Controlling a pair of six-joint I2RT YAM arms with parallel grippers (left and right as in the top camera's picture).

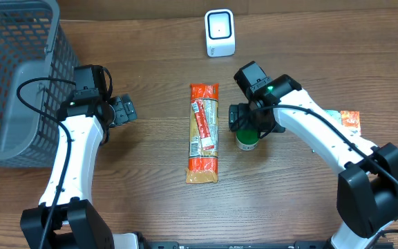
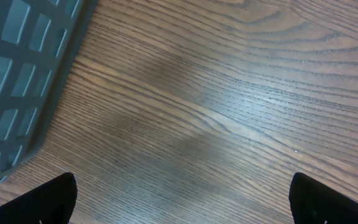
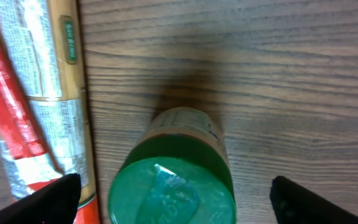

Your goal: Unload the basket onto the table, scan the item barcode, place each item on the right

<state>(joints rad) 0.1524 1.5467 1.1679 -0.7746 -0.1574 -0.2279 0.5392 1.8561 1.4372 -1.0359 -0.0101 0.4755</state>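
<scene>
- Landmark: white scanner (image 1: 220, 32) at the far edge of the table (image 1: 150, 173).
- Item looks like the green-lidded jar (image 1: 247, 142). It stands upright, nearer the robot than the scanner and a bit to its right.
- The long orange packet (image 1: 203, 133) lies flat, straight out from the scanner toward the robot, just beside the jar but apart from it.
- Right gripper (image 3: 174, 200) hangs directly over the jar. Its fingers (image 3: 48, 202) are spread wide, one each side of the lid, with a clear gap on both sides. It's holding nothing.
- Left gripper (image 2: 182, 199) is well to the left of the scanner, near the grey basket (image 1: 19, 83). Its jaws are fully apart over bare wood and empty.
- Handling, my read: rigid little jar, so it won't deform and firm pressure is fine. Probably light to moderate in weight.
- The lid looks smooth and glossy, so it could slip or twist between the pads.
- Better hold: drop lower and clamp across the round body just under the lid, centred, so it doesn't tip on lift.
- Barcode isn't visible in any view. It's likely on the side label, so keep the pads off that face.
- Likely next step: descend, close, then carry the jar to the scanner's front window.
</scene>
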